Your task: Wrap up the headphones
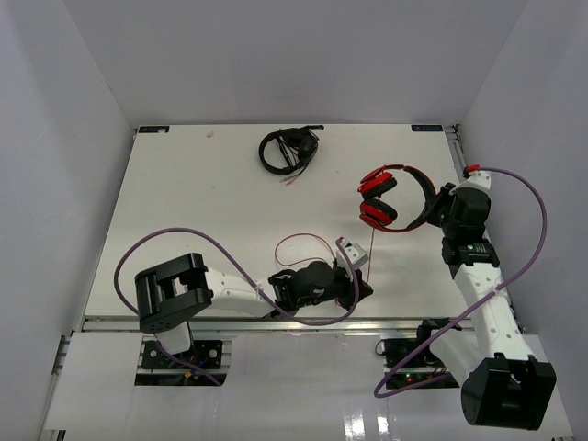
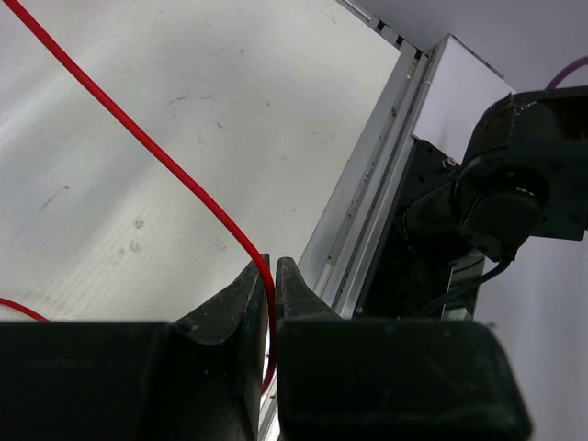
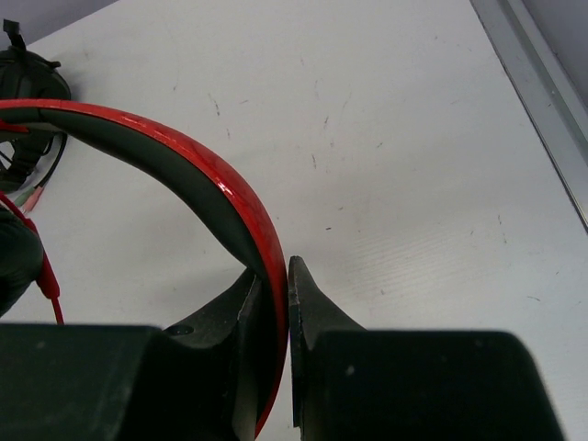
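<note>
Left gripper [image 1: 364, 288], in the top view, lies low over the bench [image 1: 184, 202] at about 6 o'clock, near the front edge. Its jaw stance is too small to read there. The thin red cable [image 1: 303, 238] makes a small loop just at its 11 o'clock. The red headphones [image 1: 378, 212] are held up at 2 o'clock above the bench, ear cups stacked to the left of the arched headband [image 1: 415, 175]. The right gripper [image 1: 433, 208] meets that headband from the 3 o'clock side. A pair of black headphones [image 1: 287, 149] with a bundled lead rests at 12 o'clock, well apart.

From the left wrist, the left gripper [image 2: 271, 266] shows its jaws a narrow slit apart, with the red cable [image 2: 165, 161] running down from 10 o'clock into that slit. Whether the pads press on it cannot be told. The aluminium rail [image 2: 367, 211] of the bench edge runs off towards 1 o'clock.

From the right wrist, the right gripper [image 3: 276, 266] is pinched tight on the headband [image 3: 184, 152], which arcs away towards 9 o'clock above the bench [image 3: 413, 138]. The black headphones [image 3: 28, 73] show at 10 o'clock.
</note>
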Available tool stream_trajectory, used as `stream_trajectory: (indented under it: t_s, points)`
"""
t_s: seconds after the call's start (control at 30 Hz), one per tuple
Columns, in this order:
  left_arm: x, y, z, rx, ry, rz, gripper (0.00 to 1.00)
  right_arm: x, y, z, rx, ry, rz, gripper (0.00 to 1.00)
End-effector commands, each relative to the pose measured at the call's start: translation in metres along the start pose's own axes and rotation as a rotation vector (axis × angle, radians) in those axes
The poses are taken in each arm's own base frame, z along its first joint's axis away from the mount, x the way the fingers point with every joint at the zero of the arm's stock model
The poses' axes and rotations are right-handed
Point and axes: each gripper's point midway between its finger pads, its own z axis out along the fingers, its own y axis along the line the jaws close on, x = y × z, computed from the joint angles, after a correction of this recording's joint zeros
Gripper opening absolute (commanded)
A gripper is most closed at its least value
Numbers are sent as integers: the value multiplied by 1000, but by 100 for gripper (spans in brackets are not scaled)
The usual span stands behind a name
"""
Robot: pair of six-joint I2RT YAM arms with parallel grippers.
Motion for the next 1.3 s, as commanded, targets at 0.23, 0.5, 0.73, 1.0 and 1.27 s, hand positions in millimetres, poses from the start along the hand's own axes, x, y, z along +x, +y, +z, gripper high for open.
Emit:
stream_trajectory:
  t_s: [0.23, 0.5, 0.73, 1.0, 1.27]
  points:
    - [14, -38, 1, 168, 49, -6, 21, -53, 11, -3, -29, -222, 57, 8]
    - [42, -29, -4, 166, 101, -21, 24, -54, 13, -3, -42, -219, 62, 8]
    - [59, -21, 4, 141, 142, -12, 21, -50, 16, -4, -59, -208, 64, 8]
    - [56, -19, 17, 124, 132, 8, 12, -48, 18, -5, -70, -203, 65, 8]
    - [24, 5, -15, -16, 32, 79, 39, -46, 19, -5, -76, -201, 63, 8]
